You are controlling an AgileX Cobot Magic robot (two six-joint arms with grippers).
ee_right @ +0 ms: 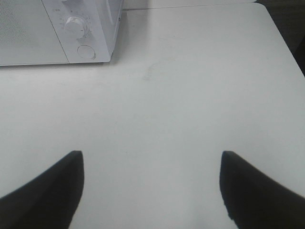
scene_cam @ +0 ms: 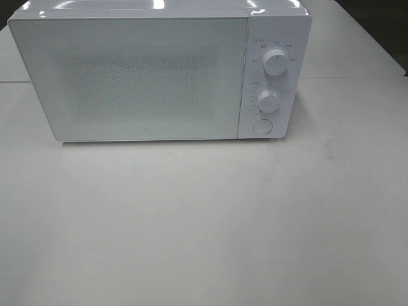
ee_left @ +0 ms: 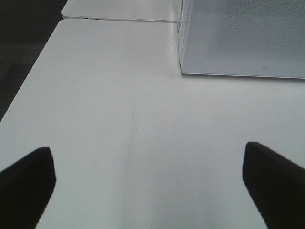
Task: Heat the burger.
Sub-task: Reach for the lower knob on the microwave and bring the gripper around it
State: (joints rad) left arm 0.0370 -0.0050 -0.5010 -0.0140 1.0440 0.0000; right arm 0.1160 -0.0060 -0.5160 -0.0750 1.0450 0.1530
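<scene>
Microwave (scene_cam: 127,76) shut, at table (scene_cam: 191,223) rear | left fingers (ee_left: 26,183) apart | right fingers (ee_right: 47,191) apart

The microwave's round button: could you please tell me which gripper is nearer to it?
Right. The right gripper faces the round button across the table; the left gripper faces the door's opposite corner, and its view misses the button.

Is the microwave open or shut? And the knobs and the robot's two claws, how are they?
Microwave door: shut.
Top knob: setting too small to read.
Bottom knob: setting too small to read.
Left gripper: open, empty.
Right gripper: open, empty.
</scene>
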